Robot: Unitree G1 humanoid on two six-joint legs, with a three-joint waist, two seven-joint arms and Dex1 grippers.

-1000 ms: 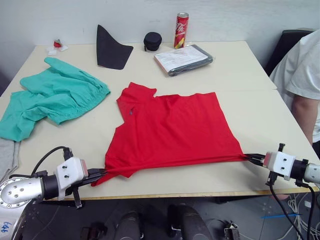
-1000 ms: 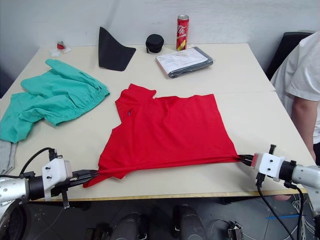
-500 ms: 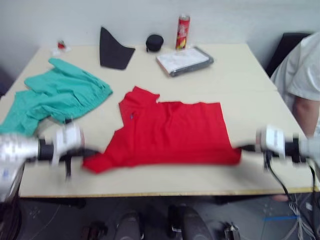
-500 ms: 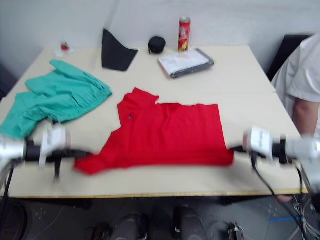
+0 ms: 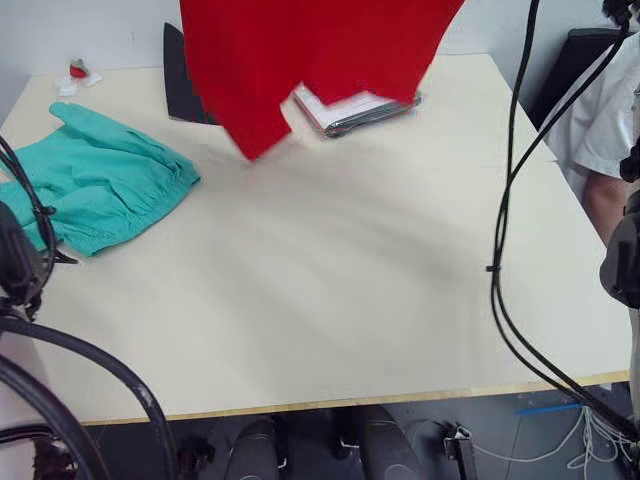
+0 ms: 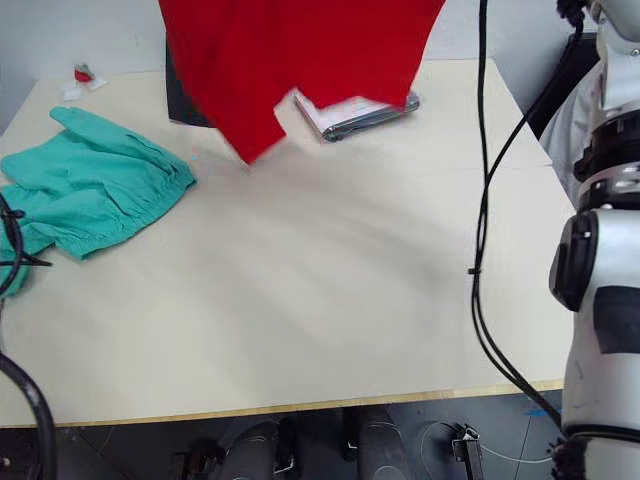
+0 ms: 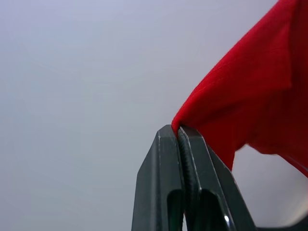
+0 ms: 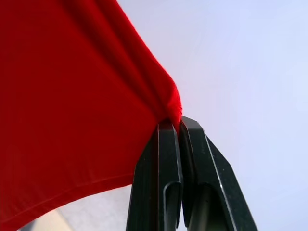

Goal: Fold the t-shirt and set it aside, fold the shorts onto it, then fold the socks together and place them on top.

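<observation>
1. The table [image 5: 330, 300] is a pale beige top with a light wooden front edge, set against a white wall [image 5: 90, 30].
2. At the far left corner sits a small red and white item [image 5: 76, 72].
3. The shorts [image 5: 100, 180] lie crumpled at the left edge of the table.
4. A black fabric piece [image 5: 175, 85] rests at the back, partly behind the hanging shirt.
5. The t-shirt [image 5: 310, 50] hangs in the air above the back of the table, its lowest corner pointing down just above the surface.
6. The left gripper [image 7: 180, 134] has its fingers pressed together on one corner of the t-shirt.
7. The right gripper [image 8: 177, 126] is likewise pinched onto another corner of the red cloth.
8. A flat packet of papers [image 5: 350, 108] lies behind the shirt's lower hem.
9. The middle and front of the table are bare, up to the near edge.
10. Black cables [image 5: 505, 220] hang down over the right side.
11. A person in a white shirt [image 5: 605, 120] sits beside the right edge, near a dark chair [image 5: 580, 50].
</observation>
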